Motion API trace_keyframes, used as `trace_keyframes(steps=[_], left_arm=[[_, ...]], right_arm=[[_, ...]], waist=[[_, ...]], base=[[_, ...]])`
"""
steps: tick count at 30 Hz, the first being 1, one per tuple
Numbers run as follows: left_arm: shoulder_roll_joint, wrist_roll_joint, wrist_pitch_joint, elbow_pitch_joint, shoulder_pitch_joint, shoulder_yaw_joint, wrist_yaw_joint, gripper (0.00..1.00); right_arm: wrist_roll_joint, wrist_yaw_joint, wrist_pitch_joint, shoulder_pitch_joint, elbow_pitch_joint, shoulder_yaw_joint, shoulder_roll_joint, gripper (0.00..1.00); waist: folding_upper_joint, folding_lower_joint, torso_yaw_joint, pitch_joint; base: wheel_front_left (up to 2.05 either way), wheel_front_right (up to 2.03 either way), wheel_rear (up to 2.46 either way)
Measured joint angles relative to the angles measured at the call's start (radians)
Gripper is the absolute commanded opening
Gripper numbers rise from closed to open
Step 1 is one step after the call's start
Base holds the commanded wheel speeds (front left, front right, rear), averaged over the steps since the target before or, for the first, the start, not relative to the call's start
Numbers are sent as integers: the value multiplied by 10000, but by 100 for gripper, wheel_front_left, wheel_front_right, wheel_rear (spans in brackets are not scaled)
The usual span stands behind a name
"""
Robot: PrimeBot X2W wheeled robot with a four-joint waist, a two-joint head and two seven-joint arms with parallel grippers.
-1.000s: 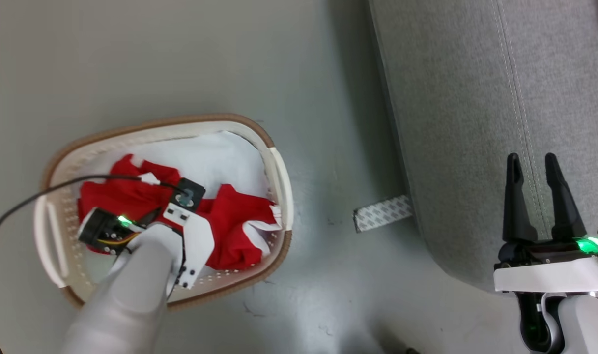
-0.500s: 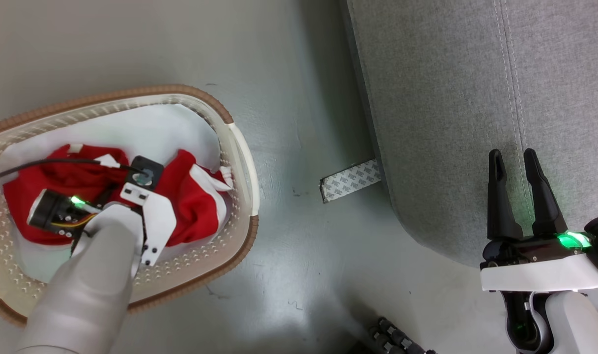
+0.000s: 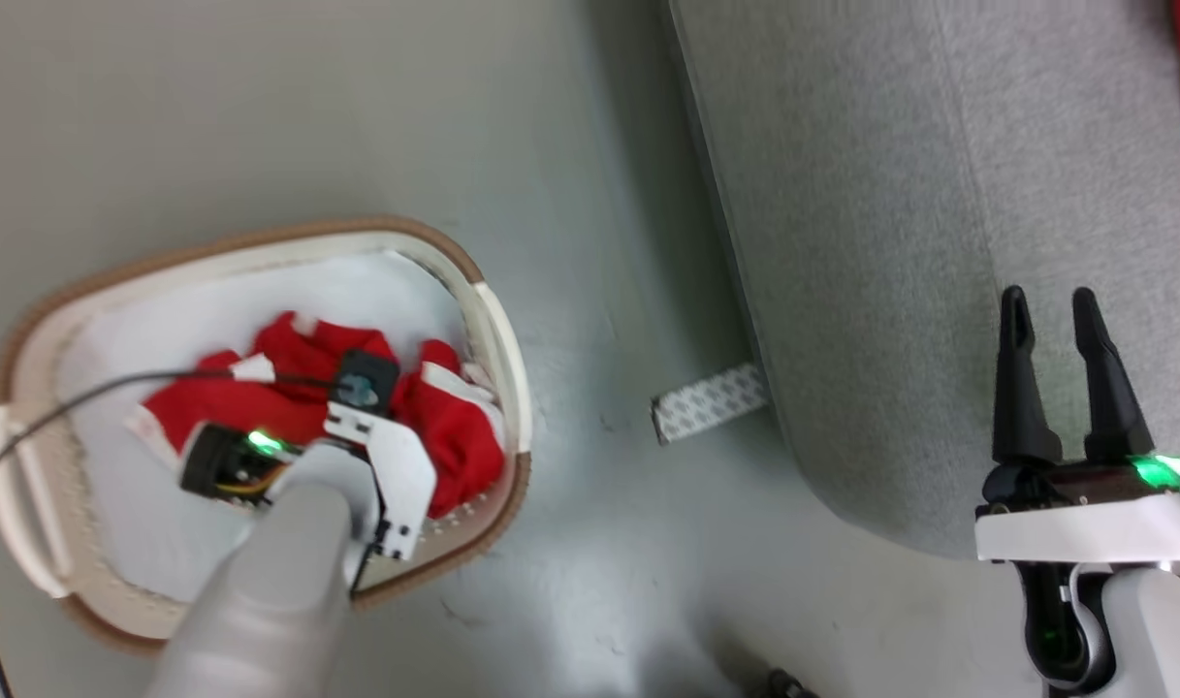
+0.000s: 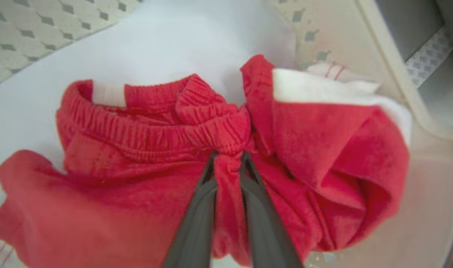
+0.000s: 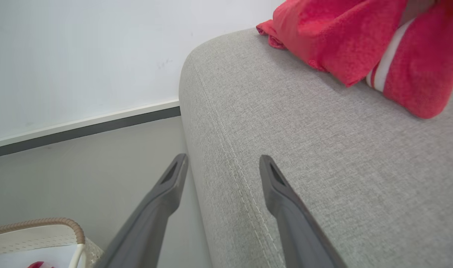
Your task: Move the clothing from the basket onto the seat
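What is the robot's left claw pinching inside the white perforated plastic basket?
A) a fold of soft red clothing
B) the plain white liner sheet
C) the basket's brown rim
A: the left gripper is shut on a bunched fold of the red fabric clothing.

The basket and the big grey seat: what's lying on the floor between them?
In the head view, mostly bare floor, with one patterned white strip at the seat's foot.

On the glossy grey floor (image 3: 308, 116): an oval white perforated plastic basket with brown rim (image 3: 507, 359), a large light grey fabric seat (image 3: 842, 242), a white patterned strip (image 3: 711, 402) between them.
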Motion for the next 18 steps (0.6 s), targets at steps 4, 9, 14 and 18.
trace_keyframes(steps=[4, 9, 14, 18], left_arm=[[-295, -370, -769, -161, 445, 115, -199, 0], [-589, -922, -1505, -426, 1101, 194, -420, 0], [-708, -1521, -2029, -894, 1836, 105, -631, 0], [-738, -2067, -2305, -1716, 2318, -81, -612, 0]], right_arm=[[-280, -2, 0, 218, 67, -337, 6, 100], [-675, 0, 0, 748, 184, -566, 15, 100], [-995, -2, 0, 1424, 326, -821, 17, 100], [-1446, -2, 0, 1979, 391, -917, 19, 100]], waist=[[0, 0, 315, -838], [0, 0, 744, -2118], [0, -1, 1200, -3542], [0, -1, 1585, -4661]], base=[[0, 0, 0], [0, 0, 0], [0, 0, 0], [0, 0, 0]])
